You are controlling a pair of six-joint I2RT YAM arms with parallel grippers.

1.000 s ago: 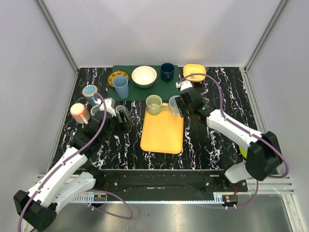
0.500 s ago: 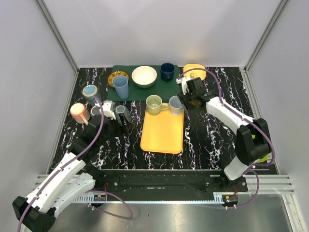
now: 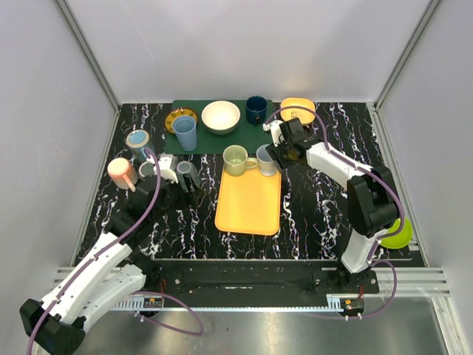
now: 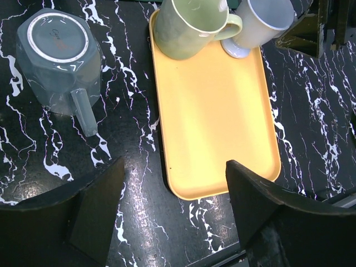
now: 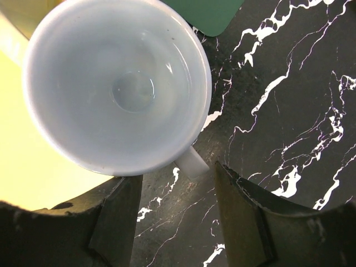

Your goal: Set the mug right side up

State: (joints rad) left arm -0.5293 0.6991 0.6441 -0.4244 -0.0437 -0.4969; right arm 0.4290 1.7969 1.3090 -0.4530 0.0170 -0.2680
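Left gripper (image 4: 175, 167) spread; upside-down grey mug (image 4: 58, 61) sits ahead and left of it, handle (image 4: 83, 114) pointing back. Shift left, pinch the wall, roll. Right gripper (image 5: 175, 175) spread, apparently just beside upright white mug (image 5: 117, 83).

- Black marble-patterned table top (image 3: 314, 222), veined in white.
- Plain pale grey walls (image 3: 244, 44) on three sides, evenly lit.
- Slanting aluminium posts (image 3: 89, 55) at the back corners.
- Ribbed metal rail (image 3: 421, 281) along the near edge.

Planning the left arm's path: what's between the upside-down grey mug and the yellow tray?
Nothing. Only a bare stretch of black marbled table separates the upside-down grey mug from the yellow tray, as the left wrist view shows clearly.
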